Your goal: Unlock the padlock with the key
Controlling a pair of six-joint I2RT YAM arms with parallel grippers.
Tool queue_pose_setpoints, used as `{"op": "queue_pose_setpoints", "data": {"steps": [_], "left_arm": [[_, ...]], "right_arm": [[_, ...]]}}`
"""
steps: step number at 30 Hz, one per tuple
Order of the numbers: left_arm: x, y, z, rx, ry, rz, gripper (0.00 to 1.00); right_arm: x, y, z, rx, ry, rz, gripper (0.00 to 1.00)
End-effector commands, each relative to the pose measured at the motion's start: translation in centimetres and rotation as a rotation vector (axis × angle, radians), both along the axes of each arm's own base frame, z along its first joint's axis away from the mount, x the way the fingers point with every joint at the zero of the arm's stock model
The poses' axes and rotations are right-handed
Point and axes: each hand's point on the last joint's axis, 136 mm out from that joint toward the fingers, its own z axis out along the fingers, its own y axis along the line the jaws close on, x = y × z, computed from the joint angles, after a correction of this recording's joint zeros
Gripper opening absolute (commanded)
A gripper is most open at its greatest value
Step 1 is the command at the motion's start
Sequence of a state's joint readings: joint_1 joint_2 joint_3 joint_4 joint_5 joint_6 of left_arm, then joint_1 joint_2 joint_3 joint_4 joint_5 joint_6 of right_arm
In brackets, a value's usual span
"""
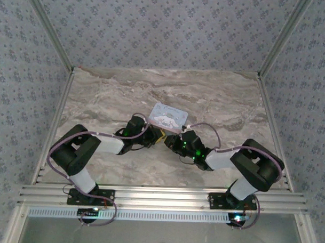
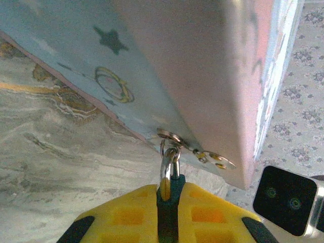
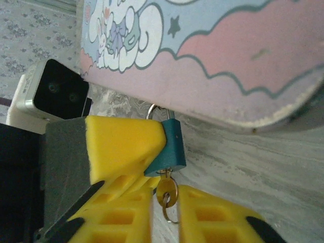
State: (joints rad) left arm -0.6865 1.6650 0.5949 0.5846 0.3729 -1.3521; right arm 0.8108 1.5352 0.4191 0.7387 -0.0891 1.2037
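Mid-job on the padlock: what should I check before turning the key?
1. Padlock clamped in left end effector: ok.
2. Key seated in the padlock's underside: ok.
3. Right end effector gripping the key: not ok; the key only sits between its fingers.
4. Shackle freed from the tin's hasp: not ok; it is closed through it.
5. Tin steady on the table: cannot tell.
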Motion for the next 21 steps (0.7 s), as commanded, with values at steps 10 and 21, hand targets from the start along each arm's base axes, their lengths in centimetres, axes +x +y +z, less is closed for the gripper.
{"op": "queue_pose_setpoints", "data": {"steps": [10,21], "left_arm": [[0.0,-0.1,1.1,0.003,0.001,0.006,0.00],[0.0,-0.4,1.8,-0.017,0.021,0.004,0.00]], "right_arm": [[0.2,-5.2,3.6,-0.326,-0.283,0.028,0.48],[0.1,-8.0,11.1,-0.734,-0.896,0.177,0.80]]}}
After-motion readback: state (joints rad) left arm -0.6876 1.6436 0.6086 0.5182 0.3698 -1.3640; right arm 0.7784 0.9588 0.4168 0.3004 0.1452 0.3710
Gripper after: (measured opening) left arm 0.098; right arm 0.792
